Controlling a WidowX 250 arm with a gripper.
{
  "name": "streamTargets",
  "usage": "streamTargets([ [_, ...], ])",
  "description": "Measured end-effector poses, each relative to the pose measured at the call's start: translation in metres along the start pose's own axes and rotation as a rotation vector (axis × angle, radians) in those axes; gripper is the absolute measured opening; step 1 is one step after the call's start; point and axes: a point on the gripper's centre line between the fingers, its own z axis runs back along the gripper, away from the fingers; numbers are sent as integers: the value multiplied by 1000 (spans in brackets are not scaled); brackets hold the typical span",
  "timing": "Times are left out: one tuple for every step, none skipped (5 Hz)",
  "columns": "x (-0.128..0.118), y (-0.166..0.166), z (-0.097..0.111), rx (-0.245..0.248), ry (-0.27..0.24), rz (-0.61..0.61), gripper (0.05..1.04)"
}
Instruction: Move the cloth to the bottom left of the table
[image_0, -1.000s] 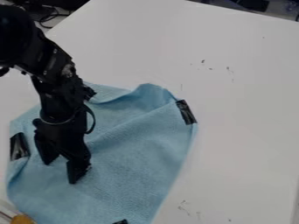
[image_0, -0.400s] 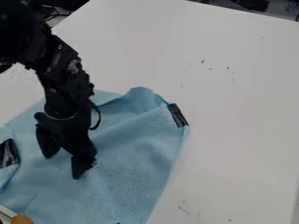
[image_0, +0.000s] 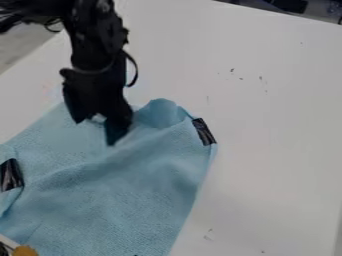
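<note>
Blue cloth at lower left, gripper jaws parted

Observed from where I stand: the cloth (image_0: 113, 200) lies rumpled across the lower left of the white table (image_0: 280, 125). A dark patch (image_0: 204, 132) marks its right corner, another its left side. The black gripper (image_0: 97, 131) hangs over the cloth's upper part, jaws apart with a plain gap between. Contact with the fabric is hard to judge from this angle. An orange-yellow item (image_0: 25, 251) sits at the bottom-left edge.

The cloth (image_0: 140, 200) looks rough and matt, its black patches (image_0: 204, 132) glossy.
</note>
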Motion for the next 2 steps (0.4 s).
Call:
streamTargets([
  [15,-11,15,-28,-41,31,1001],
  [25,-25,23,-50,-52,45,1001],
])
